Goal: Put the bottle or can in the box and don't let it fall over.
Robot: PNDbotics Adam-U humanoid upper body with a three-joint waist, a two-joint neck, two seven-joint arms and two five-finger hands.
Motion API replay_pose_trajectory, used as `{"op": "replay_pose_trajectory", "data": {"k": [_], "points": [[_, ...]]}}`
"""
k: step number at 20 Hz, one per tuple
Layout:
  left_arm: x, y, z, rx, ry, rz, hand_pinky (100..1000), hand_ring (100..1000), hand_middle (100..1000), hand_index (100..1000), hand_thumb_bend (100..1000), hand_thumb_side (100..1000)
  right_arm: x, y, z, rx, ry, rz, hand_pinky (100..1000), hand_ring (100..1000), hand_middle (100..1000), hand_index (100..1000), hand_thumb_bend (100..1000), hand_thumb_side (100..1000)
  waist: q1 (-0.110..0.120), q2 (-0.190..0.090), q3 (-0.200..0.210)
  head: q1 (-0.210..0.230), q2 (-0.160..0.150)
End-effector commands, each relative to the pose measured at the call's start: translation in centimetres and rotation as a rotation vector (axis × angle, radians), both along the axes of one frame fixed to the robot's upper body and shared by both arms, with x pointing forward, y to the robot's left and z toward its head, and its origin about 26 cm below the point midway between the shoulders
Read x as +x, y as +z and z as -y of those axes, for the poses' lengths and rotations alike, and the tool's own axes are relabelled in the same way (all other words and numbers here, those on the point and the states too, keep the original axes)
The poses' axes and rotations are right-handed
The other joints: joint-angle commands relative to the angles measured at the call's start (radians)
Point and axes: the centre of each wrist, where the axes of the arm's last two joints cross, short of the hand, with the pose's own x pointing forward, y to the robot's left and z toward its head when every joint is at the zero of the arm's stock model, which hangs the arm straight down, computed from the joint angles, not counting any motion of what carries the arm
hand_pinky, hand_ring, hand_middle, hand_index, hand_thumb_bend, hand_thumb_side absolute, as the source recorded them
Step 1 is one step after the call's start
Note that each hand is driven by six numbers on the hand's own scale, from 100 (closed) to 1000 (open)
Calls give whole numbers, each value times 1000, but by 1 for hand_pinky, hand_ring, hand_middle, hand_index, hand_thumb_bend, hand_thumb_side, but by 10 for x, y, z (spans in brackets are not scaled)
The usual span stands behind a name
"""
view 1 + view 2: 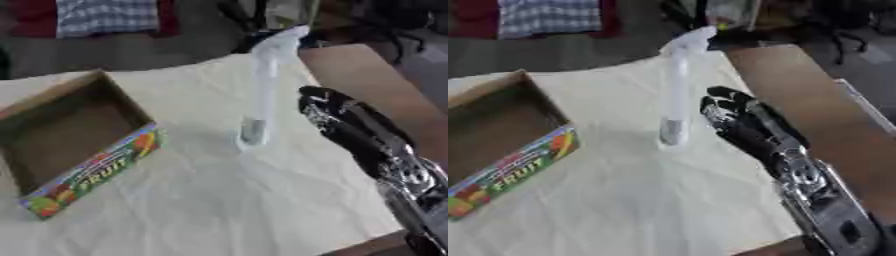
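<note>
A tall, slim white bottle (264, 85) with a slanted spray-like top stands upright on the cream cloth (201, 200), near the middle. Just to its right is my right hand (741, 122), black, with relaxed fingers pointing toward the bottle; a small gap separates them and the hand holds nothing. An open cardboard box (96, 170) with a colourful "FRUIT" print on its front wall lies at the left, its inside bare. The left hand shows in neither view.
The cloth covers most of a brown table (376, 80), whose bare wood shows at the right. The table's front edge runs close to my right forearm. Beyond the far edge are dark floor and a checked fabric (105, 17).
</note>
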Motion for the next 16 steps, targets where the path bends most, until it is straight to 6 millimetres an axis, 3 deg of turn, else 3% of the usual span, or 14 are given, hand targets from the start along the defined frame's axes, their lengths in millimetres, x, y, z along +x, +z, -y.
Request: {"op": "replay_pose_trajectory", "data": {"k": [1, 4, 10, 16], "points": [[-1, 10, 1, 20, -12, 32, 1000, 994, 847, 742, 475, 471, -2, 11, 0, -13, 4, 38, 1000, 1000, 1000, 890, 100, 541, 2, -8, 2, -3, -6], [-1, 11, 2, 20, -14, 34, 1000, 995, 848, 742, 474, 472, -1, 14, 0, -21, 7, 48, 998, 1000, 1000, 885, 100, 453, 4, -2, 2, -5, -4], [0, 11, 2, 18, -14, 40, 1000, 995, 848, 742, 472, 474, 0, 21, 0, -32, 3, 77, 992, 1000, 1000, 878, 100, 440, 11, 12, 7, -7, 5], [0, 12, 2, 14, -15, 44, 1000, 996, 849, 741, 471, 475, 0, 22, 2, -34, 0, 89, 996, 1000, 1000, 879, 100, 433, 20, 25, 10, 18, 43]]}}
